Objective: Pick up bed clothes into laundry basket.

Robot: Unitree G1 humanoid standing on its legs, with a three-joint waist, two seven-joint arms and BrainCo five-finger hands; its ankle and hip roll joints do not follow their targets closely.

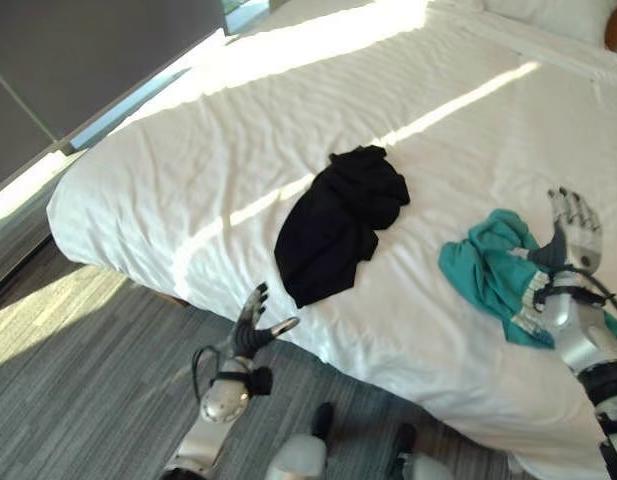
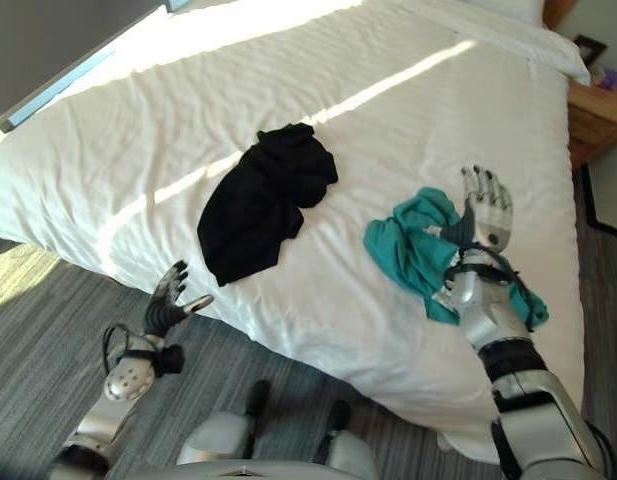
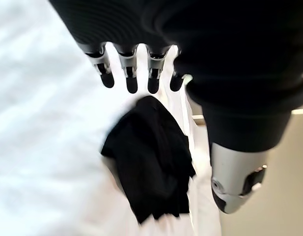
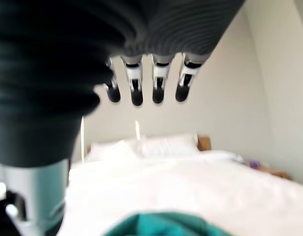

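Both hands hang open and empty: left hand at the bed edge near the black garment, right hand over the teal garment. Lowering the right onto bunched cloth before closing should give a sure grip.

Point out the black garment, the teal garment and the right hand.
black garment [image 1: 333,225], left eye view, middle of the crumpled cloth
teal garment [image 2: 403,255], right eye view, bare cloth beside the arm
right hand [image 2: 488,215], right eye view, back of the hand

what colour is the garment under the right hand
Teal, shown best in the right eye view, below the open right hand.
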